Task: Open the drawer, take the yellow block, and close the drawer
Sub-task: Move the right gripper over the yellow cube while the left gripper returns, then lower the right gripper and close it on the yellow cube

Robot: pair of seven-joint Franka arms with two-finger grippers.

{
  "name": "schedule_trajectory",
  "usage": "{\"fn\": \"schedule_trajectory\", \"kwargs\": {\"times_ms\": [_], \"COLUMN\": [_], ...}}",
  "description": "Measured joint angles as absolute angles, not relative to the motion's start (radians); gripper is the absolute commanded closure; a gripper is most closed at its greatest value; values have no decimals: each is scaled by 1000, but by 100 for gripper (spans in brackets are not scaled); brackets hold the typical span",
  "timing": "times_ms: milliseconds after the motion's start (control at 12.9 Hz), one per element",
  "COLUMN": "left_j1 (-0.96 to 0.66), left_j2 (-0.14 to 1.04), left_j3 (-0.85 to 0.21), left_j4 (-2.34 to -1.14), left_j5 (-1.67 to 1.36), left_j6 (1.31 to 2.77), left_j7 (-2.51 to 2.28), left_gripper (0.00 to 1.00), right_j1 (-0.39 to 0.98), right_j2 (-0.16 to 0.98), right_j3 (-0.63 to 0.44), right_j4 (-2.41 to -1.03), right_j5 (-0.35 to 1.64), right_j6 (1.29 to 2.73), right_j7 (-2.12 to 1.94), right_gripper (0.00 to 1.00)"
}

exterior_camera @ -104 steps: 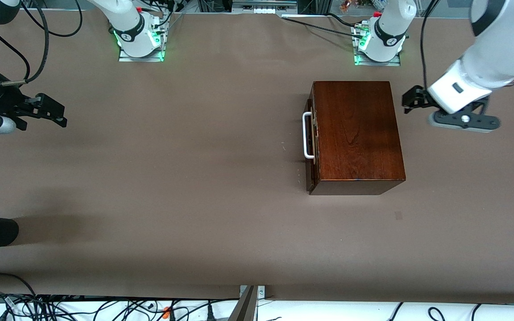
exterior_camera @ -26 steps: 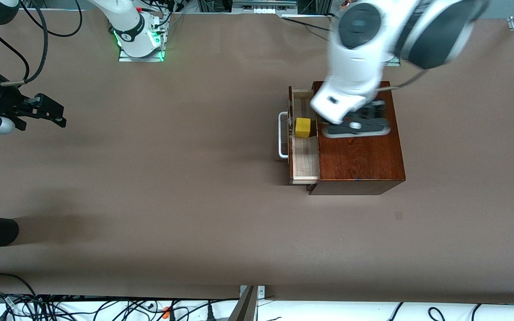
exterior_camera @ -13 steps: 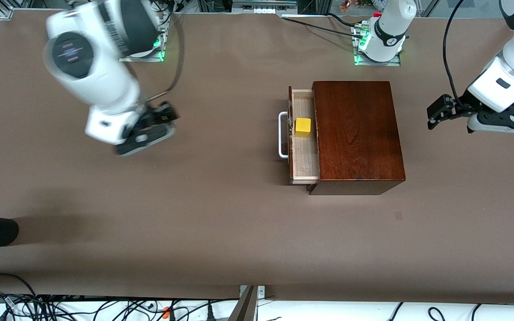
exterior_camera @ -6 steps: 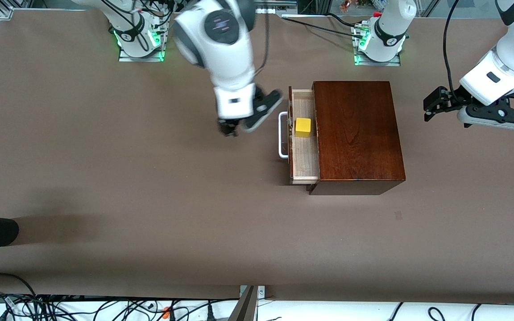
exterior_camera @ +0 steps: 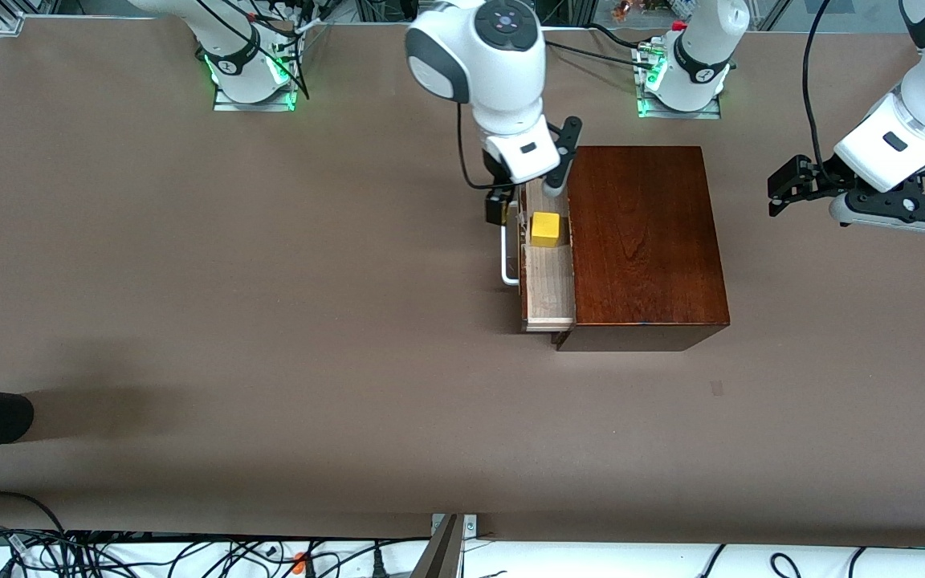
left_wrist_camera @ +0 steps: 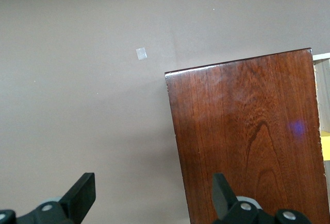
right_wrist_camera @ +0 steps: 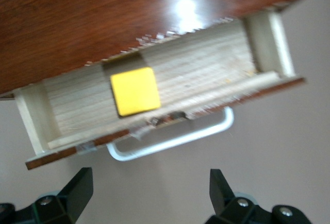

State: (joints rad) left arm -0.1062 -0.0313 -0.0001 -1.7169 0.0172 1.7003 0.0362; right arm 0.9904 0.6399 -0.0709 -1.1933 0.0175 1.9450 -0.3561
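Block [exterior_camera: 545,229] pickup in hand: sits in pulled-out drawer [exterior_camera: 547,281], at nine o'clock of box [exterior_camera: 643,241]. Right gripper [exterior_camera: 528,193] over drawer's twelve-o'clock end, jaws spread, empty; needs shifting toward six, then lowering. Left gripper [exterior_camera: 784,186] waiting at three o'clock, also spread.

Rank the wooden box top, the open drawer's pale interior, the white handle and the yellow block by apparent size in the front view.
1. Wooden box top
2. Drawer interior
3. White handle, partly hidden by the right gripper
4. Yellow block
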Motion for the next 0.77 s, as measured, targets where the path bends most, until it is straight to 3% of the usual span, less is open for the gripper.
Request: {"fn": "schedule_trajectory", "kwargs": {"times_ms": [772], "left_j1": [-106], "left_j2": [-31], "left_j3": [0], "left_j4": [-1717], "left_j5": [17], "left_j6": [1685], "left_j7": [41], "left_gripper": [0], "right_j1": [1014], "right_j2": [810], "right_j3": [-55], "right_j4": [-1071], "right_j5": [17], "right_j6": [2054], "right_j7": [-447], "right_gripper": [0]}}
